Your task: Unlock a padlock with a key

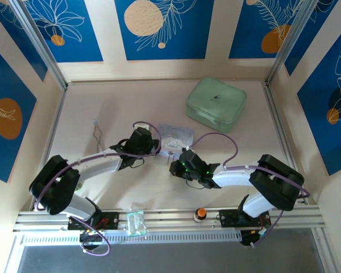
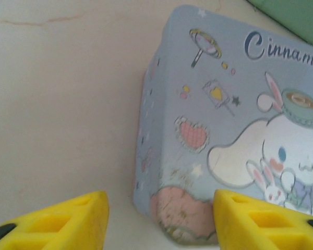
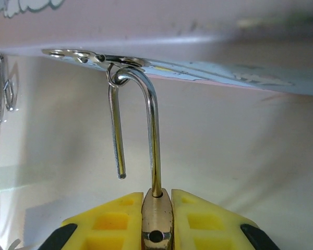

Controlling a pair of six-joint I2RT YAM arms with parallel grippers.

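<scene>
Right gripper [image 3: 156,196] is clamped tight on the padlock [image 3: 157,217], one yellow finger on each side of the little brass body, empty shackle hole facing the wrist cam. The shackle [image 3: 153,140] is popped: one leg sits in the body, the free end hangs loose beside it. Its bend is hooked through the metal hasp [image 3: 94,56] on the Cinnamoroll box [image 2: 224,130].

Left gripper [image 2: 159,208] has its jaws spread wide with nothing in them, sitting just off the box's near-left corner.

From the top cam the box [image 1: 177,136] is about mid-tabletop, with both grippers right up against it. A green plastic case [image 1: 216,104] lies toward the far right corner, and silver tongs [image 1: 98,132] lie toward the left edge.
</scene>
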